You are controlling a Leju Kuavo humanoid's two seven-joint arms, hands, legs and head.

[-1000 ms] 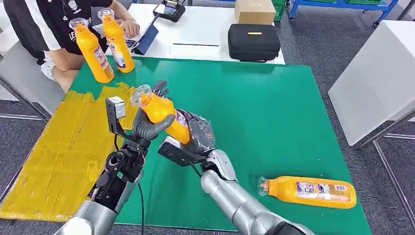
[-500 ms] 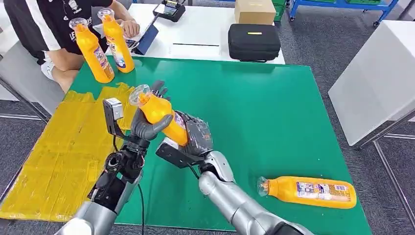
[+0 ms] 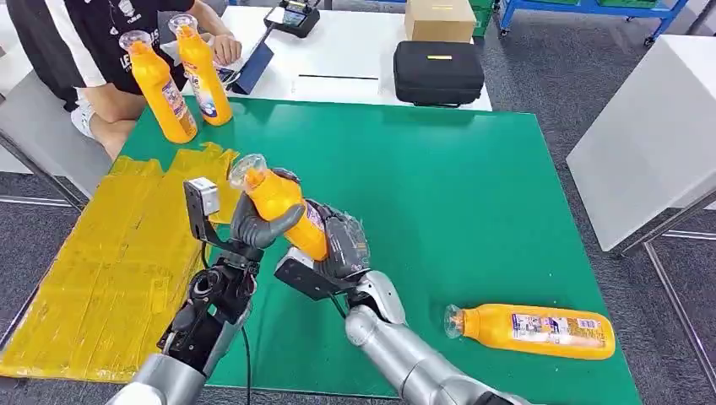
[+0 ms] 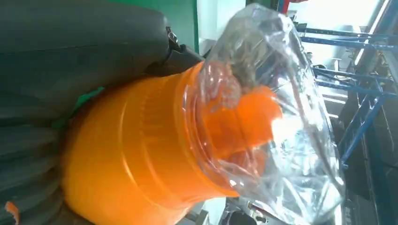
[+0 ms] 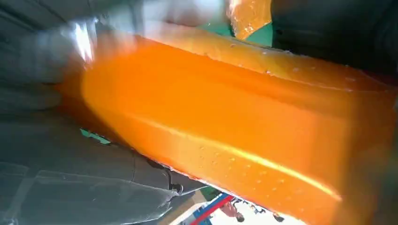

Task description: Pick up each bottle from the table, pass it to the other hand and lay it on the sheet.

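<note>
So the orange bottle (image 3: 283, 211) is up over the green surface (image 3: 473, 186), neck tilted toward the yellow sheet (image 3: 110, 270), with left hand (image 3: 257, 224) and right hand (image 3: 342, 245) fingers both clamped on it.

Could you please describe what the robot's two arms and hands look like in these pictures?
Both arms are silver metal with rounded segments. The left arm shows dark exposed joints and a black cable along its forearm, and a small grey box on a black bracket sits at its wrist. The left hand has a thick grey thumb and darker fingers. The right hand is dark grey, with a black bracket below it.
</note>
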